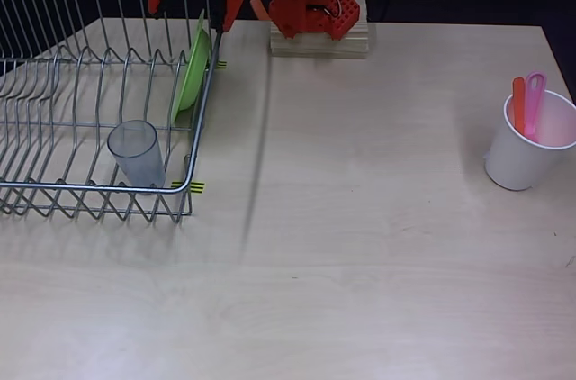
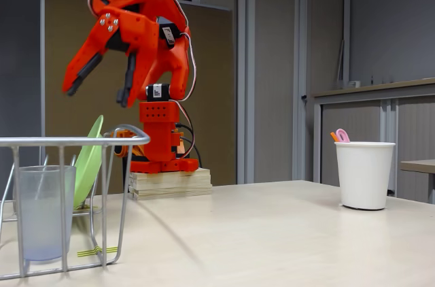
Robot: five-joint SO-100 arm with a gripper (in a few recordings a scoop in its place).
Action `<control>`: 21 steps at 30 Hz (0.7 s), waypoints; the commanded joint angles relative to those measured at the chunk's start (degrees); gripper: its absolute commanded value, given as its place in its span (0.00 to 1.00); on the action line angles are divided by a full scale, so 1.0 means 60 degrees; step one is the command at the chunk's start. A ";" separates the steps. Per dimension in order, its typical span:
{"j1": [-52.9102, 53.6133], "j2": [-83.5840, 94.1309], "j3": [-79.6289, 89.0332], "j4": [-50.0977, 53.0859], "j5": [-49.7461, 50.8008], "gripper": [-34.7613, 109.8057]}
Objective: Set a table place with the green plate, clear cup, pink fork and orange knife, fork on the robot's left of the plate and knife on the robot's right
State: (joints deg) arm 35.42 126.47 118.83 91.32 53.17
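Orange arm (image 2: pixel 146 35) folded high over its base, gripper (image 2: pixel 98 81) off the table, pointing down toward 7 o'clock in the fixed view, jaws spread apart, holding nothing.

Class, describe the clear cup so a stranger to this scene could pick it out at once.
Start at the wire dish rack on the table's left in the overhead view. The clear cup stands upright inside it near the front right corner. Unlike the opaque white cup far right, it is translucent grey, smaller and empty.

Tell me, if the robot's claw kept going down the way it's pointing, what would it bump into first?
Probably the green plate standing on edge in the wire rack. The open gripper hangs above it, pointing down, though depth is hard to judge.
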 commanded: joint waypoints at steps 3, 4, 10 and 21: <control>0.0703 0.0161 0.0308 0.0439 0.0366 0.53; 0.0791 0.0088 0.0308 0.0410 0.0337 0.52; 0.1362 -0.0908 -0.0190 0.0146 -0.0278 0.47; 0.1919 -0.2681 -0.0674 -0.0571 -0.1128 0.41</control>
State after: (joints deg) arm 45.70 111.36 116.19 88.86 46.85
